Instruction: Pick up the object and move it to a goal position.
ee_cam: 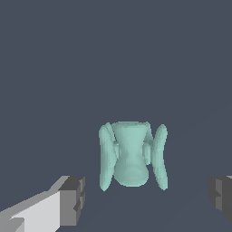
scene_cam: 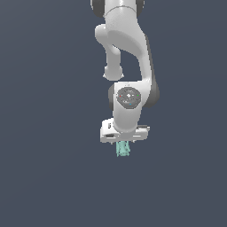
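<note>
Object (ee_cam: 132,156): a small mint-green block with a rounded middle and curved ridges down both sides. It sat directly below the white gripper (ee_cam: 146,199), between widely parted dark fingers (ee_cam: 72,199), untouched.

Object (ee_cam: 131,158): smooth, matt mint plastic look, ridged sides. Gripper (ee_cam: 145,199): glossy white shell, matt grey pads (ee_cam: 72,199).
</note>
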{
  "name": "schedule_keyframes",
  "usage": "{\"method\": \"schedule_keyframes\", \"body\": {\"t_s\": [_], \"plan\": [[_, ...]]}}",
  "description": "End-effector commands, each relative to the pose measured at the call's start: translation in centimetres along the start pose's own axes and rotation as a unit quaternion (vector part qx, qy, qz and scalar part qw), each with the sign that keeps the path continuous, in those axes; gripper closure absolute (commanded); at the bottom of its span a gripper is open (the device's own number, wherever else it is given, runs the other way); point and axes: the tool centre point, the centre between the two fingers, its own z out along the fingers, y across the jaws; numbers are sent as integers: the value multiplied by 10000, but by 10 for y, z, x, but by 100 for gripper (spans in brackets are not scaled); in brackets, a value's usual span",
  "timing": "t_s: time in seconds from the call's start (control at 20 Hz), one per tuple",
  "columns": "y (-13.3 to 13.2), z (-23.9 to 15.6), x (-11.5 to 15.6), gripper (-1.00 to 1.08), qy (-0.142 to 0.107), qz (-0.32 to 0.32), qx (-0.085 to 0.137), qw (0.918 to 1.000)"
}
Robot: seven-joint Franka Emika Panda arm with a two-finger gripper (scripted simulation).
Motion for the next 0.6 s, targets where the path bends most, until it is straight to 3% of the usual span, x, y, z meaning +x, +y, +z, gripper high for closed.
{"method": "schedule_keyframes", "body": {"t_s": [0.0, 0.55], "plan": [[-2, 6, 5, -92, 2, -44, -5, 10000], [-3, 21, 6, -92, -4, -69, -7, 10000]]}}
